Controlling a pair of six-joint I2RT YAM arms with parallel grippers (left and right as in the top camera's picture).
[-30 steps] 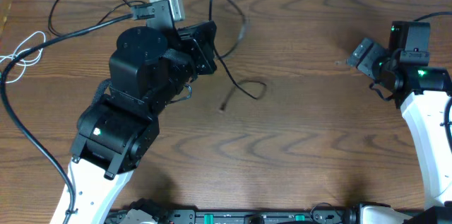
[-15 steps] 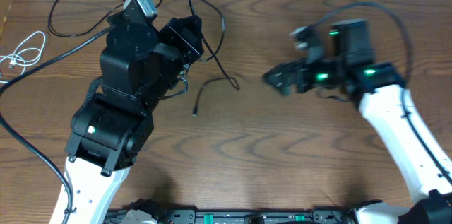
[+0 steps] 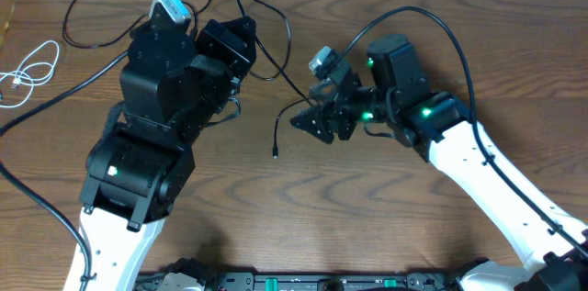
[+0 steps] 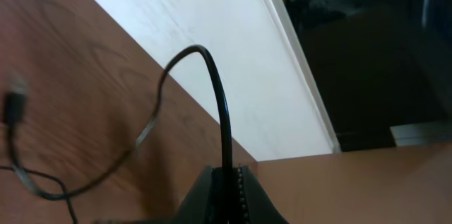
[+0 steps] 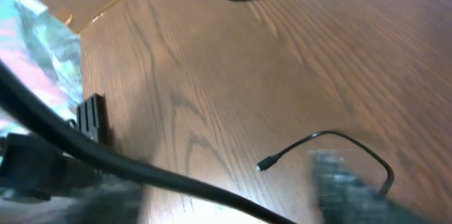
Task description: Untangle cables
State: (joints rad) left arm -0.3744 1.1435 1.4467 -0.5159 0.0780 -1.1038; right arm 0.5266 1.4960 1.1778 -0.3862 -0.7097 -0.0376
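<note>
My left gripper is shut on a thin black cable. In the left wrist view that cable rises straight out of the closed jaws of the gripper and arcs over to hang above the table. From the grip it loops to the right, and its free plug end hangs in the air over mid-table. My right gripper is high above the table, at that free stretch. The right wrist view is motion-blurred: the cable's plug end hangs between the spread fingers of the gripper, untouched. A second black cable loops at the back left. The white cable lies at the far left.
A thick black arm cable crosses the left side of the wooden table. Another arm cable arches over the right arm. The table's back edge meets a white wall.
The right arm swung in from the far right to the table's middle, by the cable's free end, and its jaws narrowed. The left arm drew the held cable left and back.
</note>
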